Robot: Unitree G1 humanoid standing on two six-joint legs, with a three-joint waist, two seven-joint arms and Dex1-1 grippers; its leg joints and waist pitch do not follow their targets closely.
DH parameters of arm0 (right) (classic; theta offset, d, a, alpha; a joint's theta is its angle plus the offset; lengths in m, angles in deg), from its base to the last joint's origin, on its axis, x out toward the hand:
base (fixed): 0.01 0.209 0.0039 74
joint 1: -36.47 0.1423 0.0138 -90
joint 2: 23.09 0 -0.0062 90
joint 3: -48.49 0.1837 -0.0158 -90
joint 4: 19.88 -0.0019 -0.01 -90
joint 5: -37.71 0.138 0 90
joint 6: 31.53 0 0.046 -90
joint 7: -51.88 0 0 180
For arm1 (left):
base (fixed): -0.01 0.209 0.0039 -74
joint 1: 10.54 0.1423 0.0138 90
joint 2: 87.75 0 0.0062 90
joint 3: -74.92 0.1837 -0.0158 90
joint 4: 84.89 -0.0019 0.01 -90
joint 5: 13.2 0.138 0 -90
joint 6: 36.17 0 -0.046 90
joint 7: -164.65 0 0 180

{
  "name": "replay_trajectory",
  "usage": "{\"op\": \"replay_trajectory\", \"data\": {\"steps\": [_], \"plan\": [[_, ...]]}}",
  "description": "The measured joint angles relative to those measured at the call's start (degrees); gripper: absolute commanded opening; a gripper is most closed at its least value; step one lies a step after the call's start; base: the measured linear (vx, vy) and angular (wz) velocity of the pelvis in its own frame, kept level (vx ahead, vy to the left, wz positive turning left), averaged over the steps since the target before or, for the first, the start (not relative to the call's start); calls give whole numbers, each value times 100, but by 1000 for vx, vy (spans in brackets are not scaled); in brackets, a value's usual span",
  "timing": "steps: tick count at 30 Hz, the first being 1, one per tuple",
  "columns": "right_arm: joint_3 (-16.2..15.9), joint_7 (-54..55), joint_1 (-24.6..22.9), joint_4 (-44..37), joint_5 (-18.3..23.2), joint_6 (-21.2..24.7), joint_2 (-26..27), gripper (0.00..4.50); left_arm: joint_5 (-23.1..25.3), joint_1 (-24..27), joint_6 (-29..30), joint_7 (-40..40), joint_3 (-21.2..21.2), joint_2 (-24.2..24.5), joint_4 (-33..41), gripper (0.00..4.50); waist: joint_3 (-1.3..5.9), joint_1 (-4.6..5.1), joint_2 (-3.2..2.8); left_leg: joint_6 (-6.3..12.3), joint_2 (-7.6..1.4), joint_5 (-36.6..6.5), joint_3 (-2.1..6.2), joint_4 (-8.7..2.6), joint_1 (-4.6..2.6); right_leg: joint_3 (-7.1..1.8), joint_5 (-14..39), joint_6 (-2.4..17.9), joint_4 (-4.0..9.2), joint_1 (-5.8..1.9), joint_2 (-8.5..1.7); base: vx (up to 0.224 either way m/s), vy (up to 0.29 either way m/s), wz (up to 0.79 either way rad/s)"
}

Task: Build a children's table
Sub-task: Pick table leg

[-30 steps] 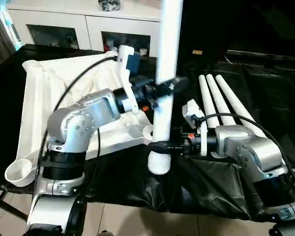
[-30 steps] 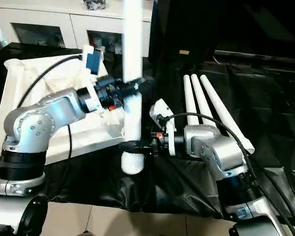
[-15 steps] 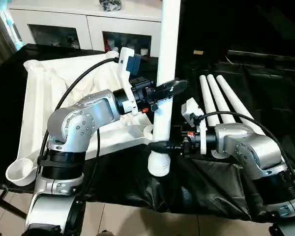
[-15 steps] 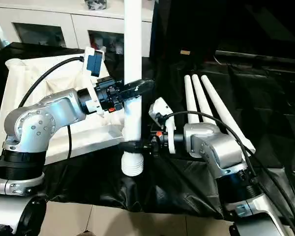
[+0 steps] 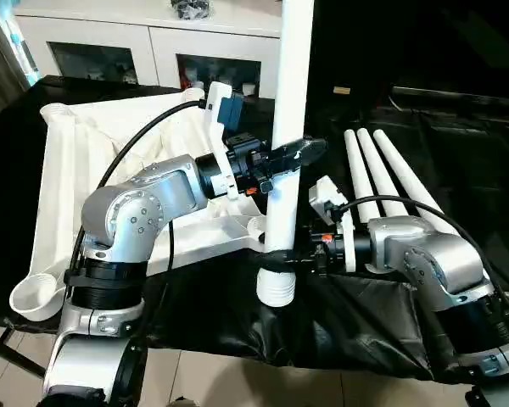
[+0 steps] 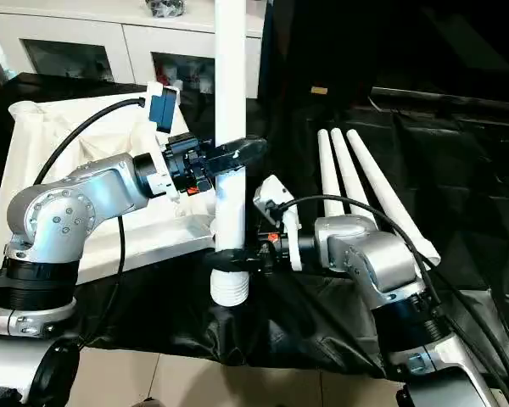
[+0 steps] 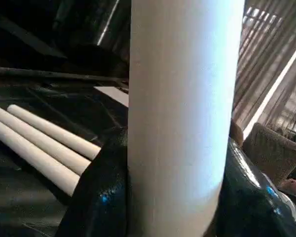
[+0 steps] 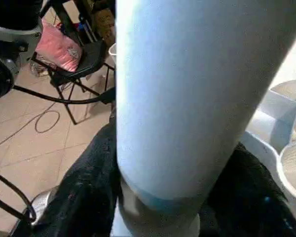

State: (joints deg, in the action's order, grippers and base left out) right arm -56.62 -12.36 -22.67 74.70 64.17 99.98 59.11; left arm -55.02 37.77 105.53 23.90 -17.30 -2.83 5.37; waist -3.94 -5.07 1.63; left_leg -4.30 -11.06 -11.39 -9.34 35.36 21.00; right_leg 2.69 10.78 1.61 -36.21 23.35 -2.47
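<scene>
Both grippers have the upright table leg, one high, one low!

The white leg [image 5: 286, 127] stands nearly vertical in mid-air, just beside the near corner of the ribbed white tabletop [image 5: 68, 161], which lies upside down on the black-draped table [image 5: 458, 178]. The left gripper [image 5: 290, 153] is clamped around the leg partway up; the right gripper [image 5: 280, 256] is wrapped around it low down, just above its ridged bottom end. Three more legs [image 5: 377, 174] lie side by side on the cloth to the right. A white cabinet [image 5: 144, 38] with glass doors sits behind.
</scene>
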Motion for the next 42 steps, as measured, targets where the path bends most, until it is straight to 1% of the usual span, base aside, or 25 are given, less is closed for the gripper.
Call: {"op": "replay_trajectory", "data": {"steps": [1,3,11,12,14,17,18,19,21,23,24,26,27,29,32,34,36,39,42], "plan": [[4,-1,0,0,2,36,0,214,0,0,10,4,3,3,0,177,0,0,0,0,0,0,0,0,0,0,0,0,0,0,0,0,0,0],[3,-5,0,0,2,68,1,192,0,0,30,4,7,8,0,177,0,0,0,0,0,0,0,0,0,0,0,0,0,0,0,0,0,0],[-8,-4,0,0,14,84,9,188,0,0,33,51,41,58,9,177,0,-2,0,0,0,0,0,0,0,0,0,0,0,0,0,0,0,0],[-8,-3,0,0,14,84,11,188,0,0,38,48,41,52,16,212,0,-2,0,0,0,0,1,0,0,0,0,0,0,0,0,0,0,0],[-4,9,0,5,12,81,22,188,-2,0,40,26,36,30,17,247,0,-2,0,0,0,0,1,0,0,0,0,0,0,0,0,0,0,0],[100,139,0,44,21,62,174,188,3,0,-100,-87,-20,-80,14,256,0,-4,-1,-2,0,-1,2,0,0,0,-1,1,0,0,0,0,0,0],[160,196,1,63,31,31,252,188,12,-3,-205,-140,-53,-117,12,274,1,-3,-1,-3,0,-2,2,0,0,0,-1,1,0,0,0,0,0,0],[201,258,1,74,43,25,304,188,19,-20,-300,-204,-122,-160,9,277,1,-3,-1,-4,0,-2,4,0,0,0,-1,1,0,0,0,0,0,0],[285,393,1,110,66,17,365,188,28,-123,-459,-327,-276,-211,6,277,1,-3,-1,-4,0,-1,7,1,0,0,-2,1,0,0,0,0,0,0],[432,623,3,173,66,-87,472,188,34,-225,-621,-522,-476,-251,6,277,12,-1,-29,-5,1,-3,19,3,2,0,-3,1,1,0,-1,0,0,0],[513,796,15,257,38,-172,533,188,56,-251,-687,-601,-509,-248,7,277,17,0,-39,-5,2,-3,20,3,1,0,-4,0,1,-1,-2,0,0,0],[647,1108,38,387,-22,-273,639,188,134,-222,-711,-638,-501,-174,39,277,17,2,-40,-8,1,-1,21,3,0,2,-4,0,0,-1,0,0,0,0],[785,1325,66,507,-43,-333,752,188,224,-142,-694,-630,-421,-22,104,277,17,17,-40,-9,-1,-1,23,3,-3,2,-5,1,-2,-1,2,0,0,0],[937,1630,97,641,-135,-408,851,188,469,36,-727,-557,-207,273,216,277,17,32,-40,-12,-2,0,22,2,-4,2,-5,1,-2,-1,3,0,0,0],[1133,2032,128,757,-206,-495,941,188,940,486,-976,-318,118,735,334,277,17,34,-40,-14,-2,-1,24,2,-4,3,-6,0,-2,0,3,0,0,0],[1146,2249,183,795,-297,-625,962,188,1403,743,-1267,-253,409,1078,327,277,16,29,-39,-14,-2,0,23,2,-7,2,-7,-3,-1,1,2,0,0,0],[1144,2495,270,887,-501,-832,956,188,1931,995,-1617,-201,793,1490,252,277,16,29,-30,-15,-2,-1,21,2,-7,2,-8,-4,-1,1,2,0,0,0],[1158,2730,297,1066,-681,-1039,1001,188,2429,1243,-1900,-122,1201,1810,25,277,15,16,-17,-26,0,-4,10,2,-15,2,-9,-6,-1,2,1,0,0,0],[1174,2954,324,1277,-790,-1149,1155,188,2679,1442,-2112,52,1466,1894,-235,277,15,14,-15,-25,1,-3,1,2,-15,-1,-11,-8,-1,3,-2,0,0,0]]}}
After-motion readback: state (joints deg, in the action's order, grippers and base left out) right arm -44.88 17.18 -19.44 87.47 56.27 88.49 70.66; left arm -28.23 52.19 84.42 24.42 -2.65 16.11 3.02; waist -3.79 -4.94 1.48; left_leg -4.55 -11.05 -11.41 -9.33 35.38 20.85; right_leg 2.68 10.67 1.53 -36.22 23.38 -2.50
